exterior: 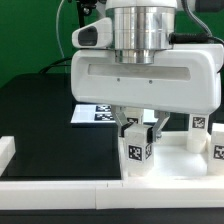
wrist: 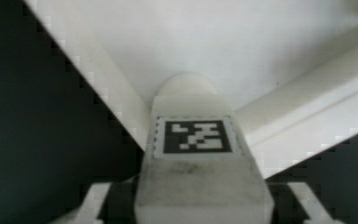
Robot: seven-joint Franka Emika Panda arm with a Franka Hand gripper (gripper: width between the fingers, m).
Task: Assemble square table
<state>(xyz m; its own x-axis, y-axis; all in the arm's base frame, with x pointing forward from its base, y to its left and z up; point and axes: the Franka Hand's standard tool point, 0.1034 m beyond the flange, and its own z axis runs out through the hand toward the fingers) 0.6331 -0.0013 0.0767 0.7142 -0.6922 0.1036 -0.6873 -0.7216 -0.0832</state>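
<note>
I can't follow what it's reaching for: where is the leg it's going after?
In the exterior view, the tagged leg stands upright low and centre, between the end effector's fingers, on the square tabletop.

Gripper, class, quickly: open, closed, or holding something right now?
Tool: its fingers sit on either side of a tagged white leg; they are clamped on it.

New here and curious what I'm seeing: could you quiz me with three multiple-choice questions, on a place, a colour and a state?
1. Where is the nearest tagged leg? A between the fingers; B on the floor; C atop the arm.
2. The work surface is: A red; B black; C yellow.
3. That leg: A lies flat; B stands upright; C is snapped in two.
Answers: A, a finger shows on each side; B, it is dark throughout; B, it stands on end, whole.
</note>
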